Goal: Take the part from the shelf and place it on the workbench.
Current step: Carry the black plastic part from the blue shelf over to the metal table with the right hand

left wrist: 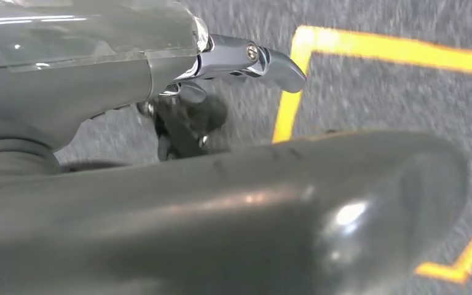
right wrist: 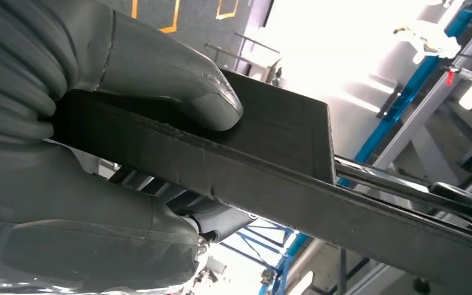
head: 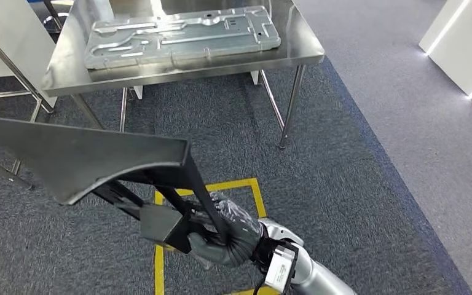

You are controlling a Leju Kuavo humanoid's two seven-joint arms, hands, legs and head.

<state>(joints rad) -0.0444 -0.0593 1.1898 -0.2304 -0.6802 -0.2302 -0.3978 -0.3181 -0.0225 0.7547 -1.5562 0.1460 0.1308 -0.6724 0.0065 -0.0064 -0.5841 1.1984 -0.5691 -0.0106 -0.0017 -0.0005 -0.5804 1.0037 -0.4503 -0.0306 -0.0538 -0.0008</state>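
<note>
So the black part (head: 86,157) takes up the left and middle of the head view, and its far left tip runs right to the frame edge. It's a wide curved panel on top with dark struts underneath, and the struts hide a fair bit of the floor behind them. It's up in the air, nowhere near touching the worktop (head: 178,64).

The left robot hand (left wrist: 178,92) is a blurry mess in its wrist view: a grey cover, a shiny metal finger sticking out, some dark fingers below, nothing between them that I can see. A big out-of-focus grey shape covers the lower half, so I can't tell if that hand is clenched or loose.

The right robot hand (head: 224,230) sits at the lower middle of the head view, wrapped around the part's lower strut. Its wrist view shows the thumb (right wrist: 178,80) pressed flat on the black bar with fingers under it, so it's definitely grasping the part.

The floor is blue-grey carpet (head: 344,184) with a yellow taped outline (head: 221,184) under the hand. Up top is the steel worktop carrying a big stamped metal panel (head: 181,34). White units (head: 461,43) sit at the upper right.
</note>
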